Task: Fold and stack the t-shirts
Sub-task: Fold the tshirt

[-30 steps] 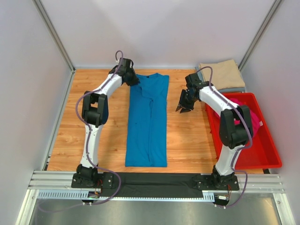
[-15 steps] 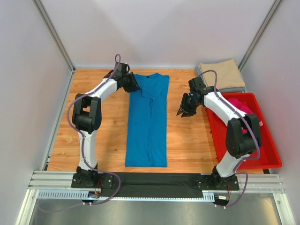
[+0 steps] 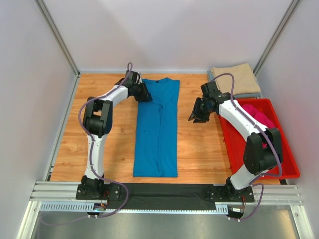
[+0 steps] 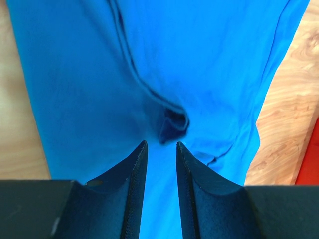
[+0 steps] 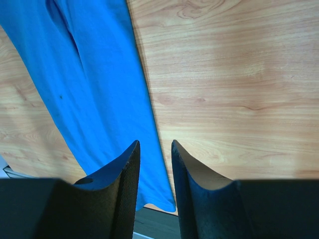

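Top external view: the blue shirt (image 3: 157, 130) lies folded lengthwise on the tabletop (image 3: 199, 149). I see the left gripper (image 4: 161, 143) and right gripper (image 5: 155, 143) slightly parted, empty. Pinching only the top layer near the collar could unfold it.

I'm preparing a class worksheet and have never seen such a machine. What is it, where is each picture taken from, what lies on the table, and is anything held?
Two robot arms are bolted at the near edge of a wooden table. The wide picture looks down from above; the other two come from cameras on each wrist. A blue t-shirt, folded into a long strip, lies in the middle. A tan shirt lies far right; a magenta shirt sits in a red bin. The left gripper and right gripper are slightly open, holding nothing.
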Tool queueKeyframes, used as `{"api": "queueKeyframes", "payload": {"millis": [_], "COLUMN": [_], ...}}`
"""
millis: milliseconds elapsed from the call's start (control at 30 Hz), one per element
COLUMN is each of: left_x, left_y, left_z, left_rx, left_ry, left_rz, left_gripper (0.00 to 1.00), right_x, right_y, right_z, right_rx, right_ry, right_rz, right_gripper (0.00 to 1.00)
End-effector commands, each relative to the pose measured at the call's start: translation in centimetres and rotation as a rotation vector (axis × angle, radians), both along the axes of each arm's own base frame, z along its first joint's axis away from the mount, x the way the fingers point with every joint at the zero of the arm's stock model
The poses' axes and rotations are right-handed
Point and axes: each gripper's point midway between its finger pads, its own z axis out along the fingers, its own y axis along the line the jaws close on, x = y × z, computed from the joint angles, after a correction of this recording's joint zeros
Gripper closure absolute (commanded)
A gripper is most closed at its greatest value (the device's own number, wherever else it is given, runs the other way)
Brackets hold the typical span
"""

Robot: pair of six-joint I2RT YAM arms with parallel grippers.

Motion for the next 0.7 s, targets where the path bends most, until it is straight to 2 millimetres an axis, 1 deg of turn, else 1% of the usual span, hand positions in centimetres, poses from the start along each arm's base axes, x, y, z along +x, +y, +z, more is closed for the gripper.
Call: {"api": "queueKeyframes", "payload": {"millis": [0,67,300,367,533,667], "left_x": [1.5,1.8,2.2,2.3,2.4,2.4], "left_y": [-0.8,-1.0,-1.1,-1.2,-1.5,-1.9], "left_z": [1.7,1.8,1.0,1.1,1.2,0.8], "left_rx": [-0.025,-0.035,-0.042,-0.048,-0.061,-0.064], "left_ry": [-0.056,-0.058,-0.043,-0.044,-0.044,-0.034], "left_rz": [-0.032,-0.034,-0.021,-0.02,-0.017,-0.021], "left_gripper": [0.63,0.63,0.64,0.65,0.66,0.69], "right_x": [0.4,0.3,-0.2,-0.2,0.1,0.3], "right_y": [-0.2,-0.2,-0.4,-0.5,-0.5,-0.6], "right_z": [1.0,0.9,0.3,0.2,0.4,0.5], "right_rx": [0.0,-0.001,-0.013,-0.017,-0.021,-0.031], "right_ry": [-0.045,-0.04,-0.027,-0.026,-0.03,-0.033], "right_rz": [-0.034,-0.031,-0.03,-0.03,-0.029,-0.025], "right_gripper": [0.67,0.67,0.67,0.67,0.67,0.67]}}
